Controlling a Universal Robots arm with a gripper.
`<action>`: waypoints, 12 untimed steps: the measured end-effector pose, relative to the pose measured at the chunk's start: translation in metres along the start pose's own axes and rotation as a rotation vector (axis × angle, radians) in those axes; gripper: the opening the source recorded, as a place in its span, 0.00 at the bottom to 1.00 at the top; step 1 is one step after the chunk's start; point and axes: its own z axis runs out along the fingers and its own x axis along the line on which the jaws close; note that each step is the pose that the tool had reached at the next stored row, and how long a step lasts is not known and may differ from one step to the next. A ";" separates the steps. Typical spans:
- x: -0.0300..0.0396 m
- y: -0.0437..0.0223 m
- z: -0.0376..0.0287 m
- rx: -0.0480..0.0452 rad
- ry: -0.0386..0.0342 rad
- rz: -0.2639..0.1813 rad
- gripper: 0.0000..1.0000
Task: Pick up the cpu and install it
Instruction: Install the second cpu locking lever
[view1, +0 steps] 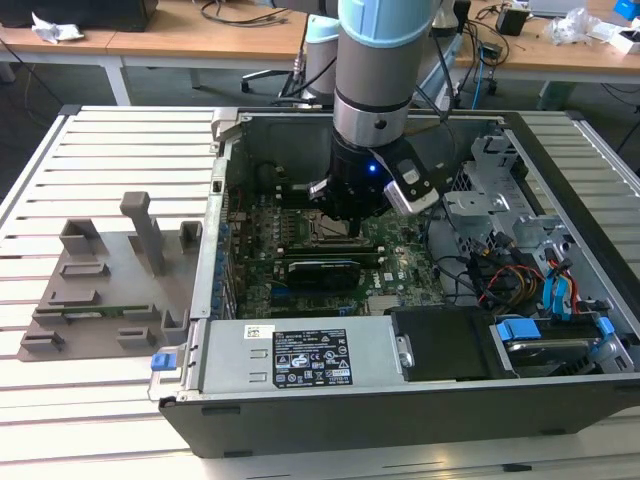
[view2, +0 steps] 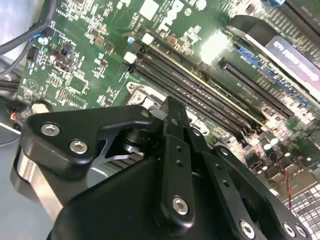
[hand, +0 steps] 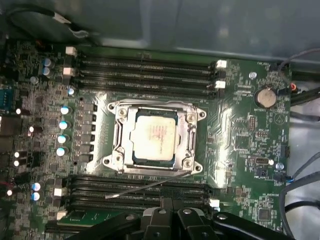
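Cpu: the cpu (hand: 154, 136) lies flat in the silver socket frame (hand: 192, 135) on the green motherboard (hand: 240, 150), between the rows of long black slots.
Gripper: the gripper (view1: 345, 215) hangs over the motherboard inside the open computer case (view1: 350, 400).
Jaws: together.

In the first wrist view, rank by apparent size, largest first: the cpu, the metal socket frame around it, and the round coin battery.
1. The metal socket frame, which surrounds the chip.
2. The cpu, sitting inside that frame.
3. The coin battery, clearly the smallest.
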 end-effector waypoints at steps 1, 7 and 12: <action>0.0003 -0.0036 0.0002 -0.0076 -0.0005 0.000 0.11; 0.0084 -0.0093 0.0025 -0.0595 -0.0042 0.002 0.11; 0.0186 -0.0093 0.0138 -0.0673 -0.0047 0.002 0.11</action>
